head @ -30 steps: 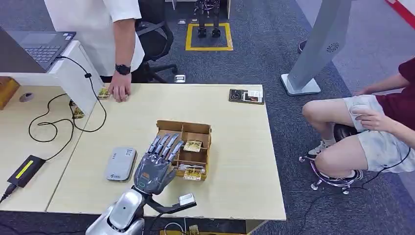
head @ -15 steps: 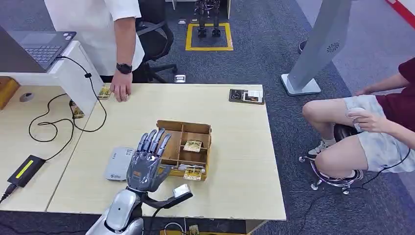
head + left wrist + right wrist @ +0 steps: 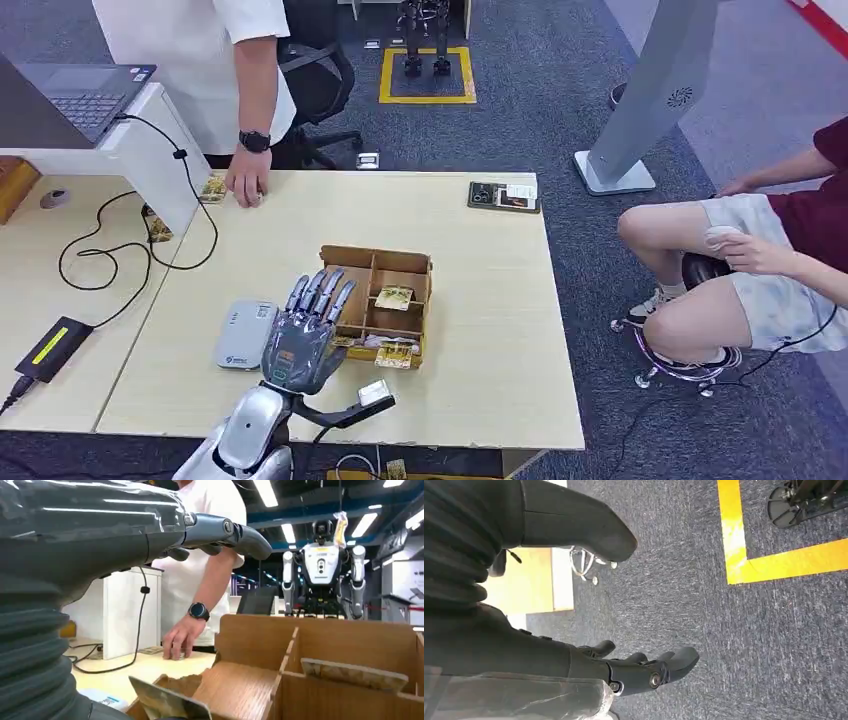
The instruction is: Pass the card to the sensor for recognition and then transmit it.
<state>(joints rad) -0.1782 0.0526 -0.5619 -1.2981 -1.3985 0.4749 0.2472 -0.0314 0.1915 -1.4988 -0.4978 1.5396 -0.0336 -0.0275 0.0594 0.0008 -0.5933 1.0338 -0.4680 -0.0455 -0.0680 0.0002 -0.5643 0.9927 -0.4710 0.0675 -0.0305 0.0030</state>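
left hand (image 3: 303, 335) over box (image 3: 400, 266), card (image 3: 167, 704) beneath

I see a person in a white top (image 3: 190, 60) standing at the far side of the table (image 3: 490, 330), with a black watch (image 3: 252, 141) on the wrist and a hand (image 3: 244, 184) resting on the tabletop. A laptop (image 3: 85, 95) sits on a white stand at the left. A black cable (image 3: 130, 245) loops over the wood, and a black box with a yellow label (image 3: 52, 347) lies near the left edge. Another person in a red top (image 3: 770, 250) sits on a stool at the right. A yellow square (image 3: 427, 75) is marked on the grey carpet.
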